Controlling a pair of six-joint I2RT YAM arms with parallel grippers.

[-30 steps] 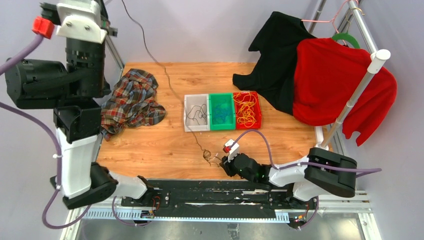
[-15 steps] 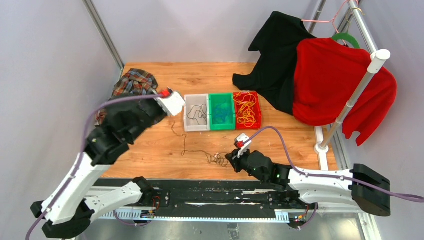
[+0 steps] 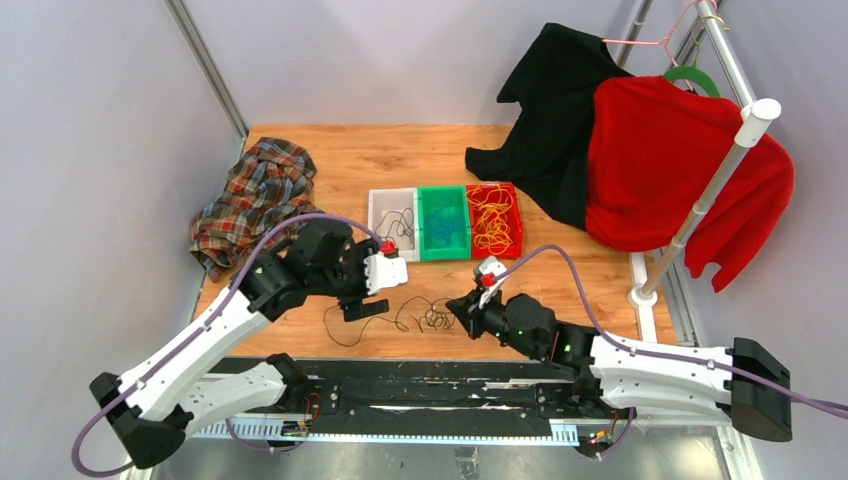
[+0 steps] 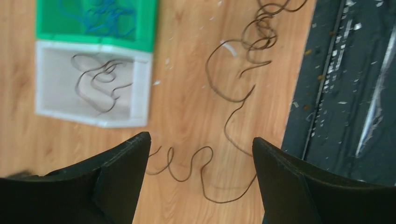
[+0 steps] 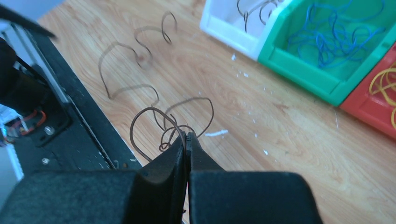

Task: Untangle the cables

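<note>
Items as I read them from my station, hands first.

1. Right hand (image 5: 187, 136): fingers pressed tight together, low over the surface (image 3: 350, 160) near its front edge. I see the coiled end of the dark cable (image 3: 436, 320) caught at their tips.
2. Left hand (image 4: 201, 138): fingers spread wide, nothing between them. It hangs above the surface, left of the right hand. The loose, wavy end of the dark cable lies flat on the wood directly beneath the gap.
3. Dark cable: one thin wire. It runs in loose curves along the wood from the knot of small loops at my right hand out towards the left, close to the black rail (image 4: 345, 93) at the near edge.
4. White bin (image 4: 142, 88): just beyond the left hand, holding a black cable (image 4: 95, 81) in a few loops.
5. Green bin (image 4: 93, 42): touching the white bin's right side, holding blue cables (image 5: 327, 42).
6. Red bin (image 5: 369, 109): touching the green bin's right side, holding yellow cables (image 3: 492, 218).
7. Plaid shirt (image 3: 255, 200): crumpled at the far left of the surface, well apart from the bins.
8. Black garment (image 3: 545, 120) and red garment (image 3: 670, 170): hanging on the rack (image 3: 720, 170) at the right, the black one draping onto the far right corner of the surface.
</note>
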